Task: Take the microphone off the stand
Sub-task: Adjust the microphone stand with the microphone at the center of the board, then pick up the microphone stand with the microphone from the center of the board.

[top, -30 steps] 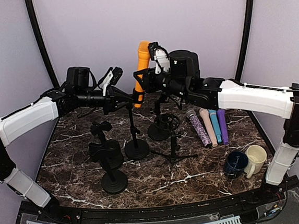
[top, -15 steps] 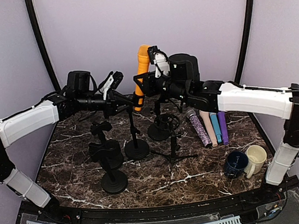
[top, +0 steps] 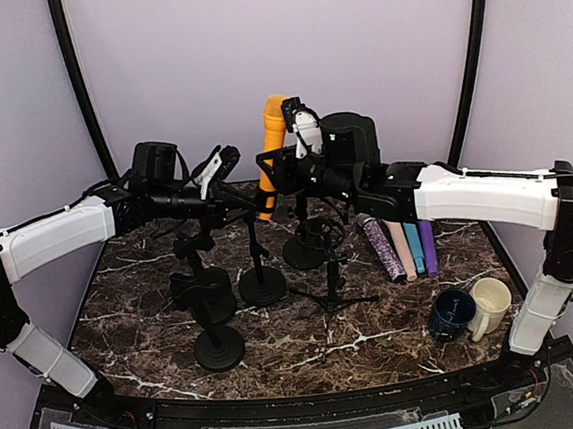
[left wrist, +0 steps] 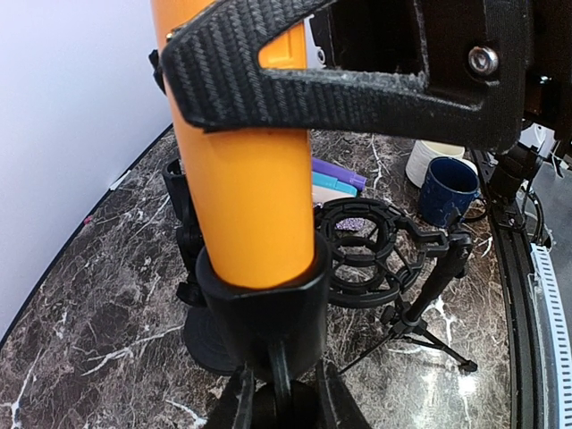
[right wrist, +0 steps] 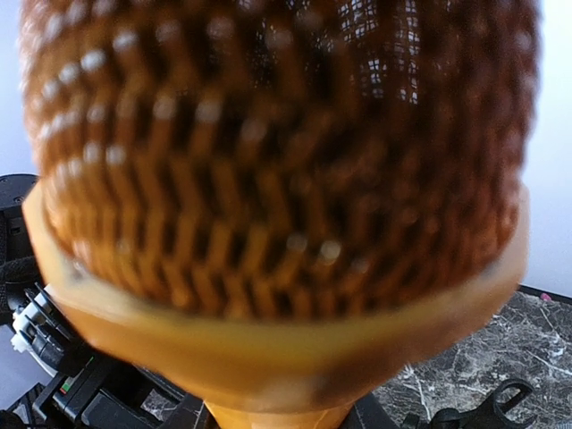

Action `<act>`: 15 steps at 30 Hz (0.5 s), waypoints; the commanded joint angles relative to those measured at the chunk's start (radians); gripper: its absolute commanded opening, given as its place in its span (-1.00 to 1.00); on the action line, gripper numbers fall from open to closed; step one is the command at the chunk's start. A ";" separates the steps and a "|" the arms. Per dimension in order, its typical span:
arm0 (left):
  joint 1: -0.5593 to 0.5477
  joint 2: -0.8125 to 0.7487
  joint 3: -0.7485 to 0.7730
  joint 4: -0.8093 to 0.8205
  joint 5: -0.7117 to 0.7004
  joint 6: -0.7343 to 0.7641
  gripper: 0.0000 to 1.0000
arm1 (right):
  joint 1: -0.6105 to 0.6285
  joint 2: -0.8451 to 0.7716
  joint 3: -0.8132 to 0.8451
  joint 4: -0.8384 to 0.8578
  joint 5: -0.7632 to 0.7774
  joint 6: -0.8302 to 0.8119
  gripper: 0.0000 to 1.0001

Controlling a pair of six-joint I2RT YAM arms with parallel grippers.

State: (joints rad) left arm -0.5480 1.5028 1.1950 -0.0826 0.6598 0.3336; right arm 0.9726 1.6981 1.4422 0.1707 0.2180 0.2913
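An orange microphone (top: 272, 150) stands nearly upright above the back middle of the table. Its lower end sits in the black clip (left wrist: 264, 313) of the round-based stand (top: 263, 285). My right gripper (top: 266, 171) is shut on the microphone's handle from the right, one textured finger (left wrist: 357, 80) crossing the orange body. In the right wrist view the mesh head (right wrist: 277, 152) fills the frame and the fingers barely show at the bottom edge. My left gripper (top: 245, 202) is shut on the stand's neck just under the clip, seen at the bottom of the left wrist view (left wrist: 279, 402).
Two more black clip stands (top: 218, 346) (top: 205, 292) stand front left. A tripod with a ring shock mount (top: 330, 271) is at centre, and another round base (top: 305, 248) behind it. Several microphones (top: 405, 244) lie at the right, with a navy mug (top: 452, 312) and a cream mug (top: 490, 305) nearby.
Both grippers, the microphone and the clip have sunk slightly in the top view. Both grips are unchanged.
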 commanded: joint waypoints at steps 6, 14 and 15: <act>-0.002 0.002 -0.007 -0.016 -0.028 -0.053 -1.00 | 0.006 -0.044 0.002 -0.110 0.100 0.075 0.73; -0.003 -0.027 -0.008 0.036 -0.028 -0.097 -1.00 | 0.024 -0.225 -0.212 -0.113 0.024 0.147 0.93; -0.003 -0.032 -0.002 0.040 -0.030 -0.108 -1.00 | 0.027 -0.234 -0.227 -0.116 0.018 0.153 0.92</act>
State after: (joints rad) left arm -0.5480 1.5040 1.1954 -0.0628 0.6392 0.2684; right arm 0.9806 1.5238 1.2648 0.0433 0.2726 0.3958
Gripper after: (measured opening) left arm 0.194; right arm 0.965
